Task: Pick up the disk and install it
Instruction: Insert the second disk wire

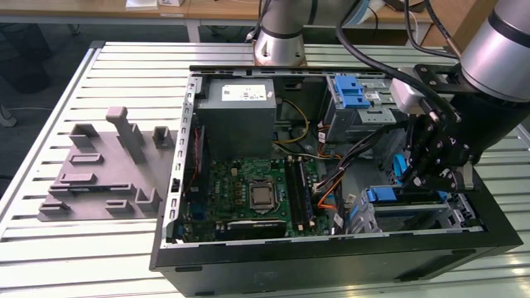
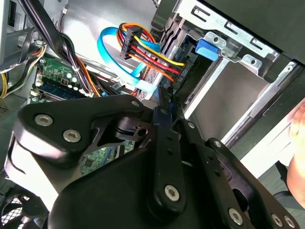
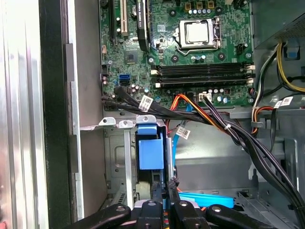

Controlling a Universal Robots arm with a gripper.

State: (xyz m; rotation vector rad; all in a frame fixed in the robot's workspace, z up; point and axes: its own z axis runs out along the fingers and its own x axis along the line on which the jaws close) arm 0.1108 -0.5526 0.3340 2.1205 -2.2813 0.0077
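Observation:
The disk (image 3: 150,155) stands on edge in its blue carrier frame, set in the metal drive bay (image 3: 116,157) at the case's front corner. In the exterior view its blue end (image 1: 389,194) shows in the lower bay, towards the exterior view's right. My gripper (image 3: 165,188) reaches down into the open computer case (image 1: 178,186), and its black fingers (image 3: 157,193) are pressed together on the carrier's thin blue edge. In the second wrist view the gripper (image 2: 162,114) has a blue strip pinched between the fingers. The disk's label is hidden.
A green motherboard (image 1: 248,189) and grey power supply (image 1: 240,115) lie in the case. Bundled cables (image 3: 228,129) and a blue flat cable (image 2: 112,55) run close beside the bay. Another blue carrier (image 1: 352,93) sits in the upper cage. A grey fixture (image 1: 99,167) lies on the table.

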